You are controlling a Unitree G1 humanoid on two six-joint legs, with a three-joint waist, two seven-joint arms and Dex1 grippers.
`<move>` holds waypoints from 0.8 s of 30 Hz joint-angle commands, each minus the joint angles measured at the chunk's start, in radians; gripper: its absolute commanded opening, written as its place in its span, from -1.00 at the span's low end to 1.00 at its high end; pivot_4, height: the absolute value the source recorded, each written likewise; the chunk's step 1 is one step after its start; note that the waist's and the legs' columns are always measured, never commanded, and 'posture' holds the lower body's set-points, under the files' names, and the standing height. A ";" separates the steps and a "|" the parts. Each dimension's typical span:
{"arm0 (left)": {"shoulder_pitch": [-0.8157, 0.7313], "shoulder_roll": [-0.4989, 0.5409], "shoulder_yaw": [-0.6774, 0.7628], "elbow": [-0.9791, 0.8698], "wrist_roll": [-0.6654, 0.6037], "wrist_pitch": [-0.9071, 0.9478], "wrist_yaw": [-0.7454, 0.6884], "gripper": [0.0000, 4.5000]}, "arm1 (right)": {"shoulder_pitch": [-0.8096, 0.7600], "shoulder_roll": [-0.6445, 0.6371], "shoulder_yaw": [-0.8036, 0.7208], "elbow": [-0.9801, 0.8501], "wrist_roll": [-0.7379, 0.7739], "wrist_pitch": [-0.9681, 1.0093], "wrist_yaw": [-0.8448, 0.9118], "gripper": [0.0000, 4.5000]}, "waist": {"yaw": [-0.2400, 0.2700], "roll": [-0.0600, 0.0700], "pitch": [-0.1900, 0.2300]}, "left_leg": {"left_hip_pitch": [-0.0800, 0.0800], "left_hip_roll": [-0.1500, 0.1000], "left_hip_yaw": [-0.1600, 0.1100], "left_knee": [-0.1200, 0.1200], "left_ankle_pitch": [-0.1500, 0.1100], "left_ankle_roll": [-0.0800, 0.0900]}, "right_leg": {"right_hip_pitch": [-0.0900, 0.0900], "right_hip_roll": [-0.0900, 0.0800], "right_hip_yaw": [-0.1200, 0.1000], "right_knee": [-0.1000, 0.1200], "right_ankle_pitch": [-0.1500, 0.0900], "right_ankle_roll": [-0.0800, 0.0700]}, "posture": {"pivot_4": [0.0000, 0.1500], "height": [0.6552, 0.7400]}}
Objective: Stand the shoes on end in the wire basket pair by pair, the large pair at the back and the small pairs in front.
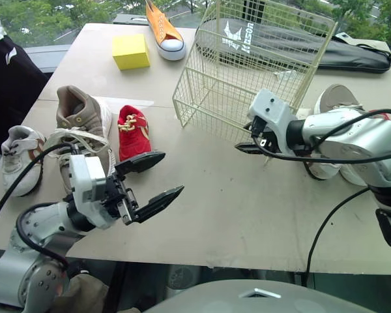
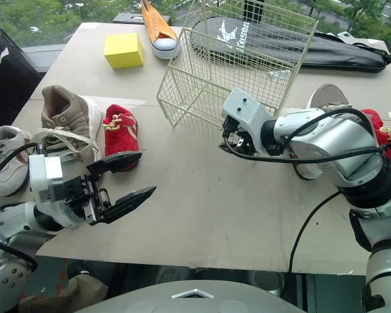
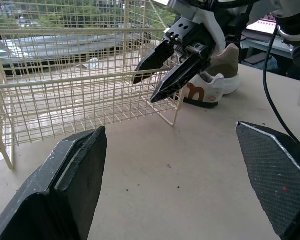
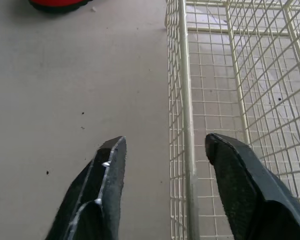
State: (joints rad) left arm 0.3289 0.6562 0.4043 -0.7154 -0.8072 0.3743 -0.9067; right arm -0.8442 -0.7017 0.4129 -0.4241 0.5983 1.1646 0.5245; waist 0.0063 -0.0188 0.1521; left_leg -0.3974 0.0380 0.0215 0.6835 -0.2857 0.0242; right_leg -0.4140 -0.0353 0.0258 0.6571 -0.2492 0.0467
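Observation:
The cream wire basket (image 1: 202, 114) lies on the table's far middle, holding no shoes. My right gripper (image 1: 242, 148) is at its near corner, fingers open and straddling the basket's edge wire (image 4: 184, 125). My left gripper (image 1: 163, 175) hovers open, holding nothing, over the near left of the table. Left of it lie a large tan sneaker (image 1: 85, 120), a small red shoe (image 1: 131, 130) and a small white shoe (image 1: 19, 156). Another tan sneaker (image 1: 335, 98) lies behind my right arm, with a red shoe (image 2: 386, 134) at the far right. An orange sneaker (image 1: 164, 29) rests at the back.
A yellow block (image 1: 130, 51) sits at the back left beside the orange sneaker. A long black bag (image 1: 358, 55) lies behind the basket. A person in black clothing (image 1: 6, 78) stands at the table's left edge. Bare tabletop (image 1: 247, 208) spreads between my grippers.

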 commanded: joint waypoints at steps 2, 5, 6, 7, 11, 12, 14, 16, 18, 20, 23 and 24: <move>0.042 -0.028 0.002 -0.041 0.012 -0.047 0.014 1.00 | -0.020 -0.045 0.041 0.012 -0.085 -0.073 0.101 -0.75 | -0.003 0.000 0.000 | 0.000 0.000 0.000 0.000 0.000 0.000 | 0.000 0.000 0.000 0.000 0.000 0.000 | 1.00 1.00; 0.052 -0.036 -0.005 -0.049 0.017 -0.056 0.023 1.00 | -0.015 -0.075 0.031 0.010 -0.104 -0.098 0.167 -0.98 | -0.006 0.000 0.000 | 0.000 0.000 0.000 0.000 0.000 0.000 | 0.000 -0.001 0.000 0.000 0.000 0.000 | 1.00 1.00; 0.056 -0.038 -0.007 -0.050 0.018 -0.059 0.024 1.00 | -0.009 -0.084 0.017 0.008 -0.102 -0.136 0.208 -0.98 | -0.007 0.000 0.000 | 0.000 0.000 0.000 0.000 0.000 0.000 | 0.000 0.000 0.000 0.000 0.000 0.000 | 1.00 1.00; 0.059 -0.039 -0.009 -0.051 0.018 -0.062 0.024 1.00 | 0.001 -0.092 -0.003 0.003 -0.091 -0.187 0.263 -0.98 | -0.007 0.000 0.000 | 0.000 0.000 -0.001 0.000 0.000 0.000 | 0.000 0.000 -0.001 0.000 0.000 0.000 | 1.00 1.00; 0.067 -0.037 -0.011 -0.048 0.021 -0.073 0.018 1.00 | 0.046 -0.164 0.003 0.031 -0.156 -0.432 0.459 -0.98 | -0.015 0.000 0.000 | 0.000 0.000 -0.001 -0.001 0.000 0.000 | 0.000 -0.001 -0.001 -0.001 0.001 0.001 | 1.00 1.00; 0.070 -0.036 -0.011 -0.047 0.021 -0.076 0.016 1.00 | 0.067 -0.178 0.003 0.044 -0.177 -0.511 0.511 -0.98 | -0.017 0.000 0.001 | 0.000 0.000 -0.001 -0.001 0.000 0.000 | 0.000 0.000 -0.001 -0.001 0.001 0.001 | 1.00 1.00; 0.077 -0.033 -0.009 -0.046 0.022 -0.081 0.011 1.00 | 0.091 -0.175 -0.015 0.075 -0.186 -0.570 0.554 -0.98 | -0.024 0.000 0.001 | 0.000 0.000 0.000 -0.001 0.000 0.000 | 0.000 0.000 -0.001 -0.001 0.001 0.001 | 1.00 1.00; 0.086 -0.032 -0.004 -0.047 0.021 -0.083 0.010 1.00 | 0.109 -0.162 -0.030 0.123 -0.212 -0.639 0.581 -0.98 | -0.030 0.000 0.001 | 0.001 0.001 0.000 -0.001 0.000 0.000 | 0.000 0.001 0.000 0.000 0.001 0.001 | 1.00 1.00; 0.095 -0.031 0.001 -0.047 0.020 -0.084 0.010 1.00 | 0.126 -0.151 -0.032 0.167 -0.247 -0.713 0.608 -0.98 | -0.032 0.000 0.001 | 0.002 0.001 0.000 -0.001 0.000 0.000 | 0.000 0.001 0.000 0.000 0.001 0.001 | 1.00 1.00; 0.102 -0.031 0.004 -0.047 0.019 -0.085 0.011 1.00 | 0.135 -0.133 -0.035 0.191 -0.270 -0.759 0.625 -0.98 | -0.034 0.000 0.001 | 0.002 0.001 0.000 -0.001 0.000 0.000 | 0.000 0.002 0.000 0.001 0.001 0.001 | 1.00 1.00; 0.109 -0.032 0.003 -0.049 0.019 -0.086 0.017 1.00 | 0.144 -0.088 -0.038 0.222 -0.297 -0.774 0.609 -0.98 | -0.039 -0.001 0.000 | 0.003 0.001 0.000 -0.001 0.000 0.000 | 0.001 0.001 0.000 0.001 0.000 0.000 | 1.00 1.00; 0.110 -0.031 0.003 -0.049 0.021 -0.086 0.018 1.00 | 0.149 -0.082 -0.031 0.236 -0.322 -0.788 0.607 -0.98 | -0.042 -0.001 0.000 | 0.003 0.001 0.000 -0.001 0.000 0.000 | 0.001 0.001 0.001 0.001 0.000 0.000 | 1.00 1.00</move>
State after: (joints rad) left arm 0.4369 0.6204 0.3873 -0.7301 -0.7836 0.3129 -0.8900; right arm -0.7082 -0.8025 0.3872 -0.2106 0.3011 0.4096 1.1398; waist -0.0353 -0.0202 0.1518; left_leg -0.3935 0.0394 0.0221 0.6828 -0.2858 0.0244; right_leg -0.4121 -0.0342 0.0268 0.6578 -0.2492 0.0465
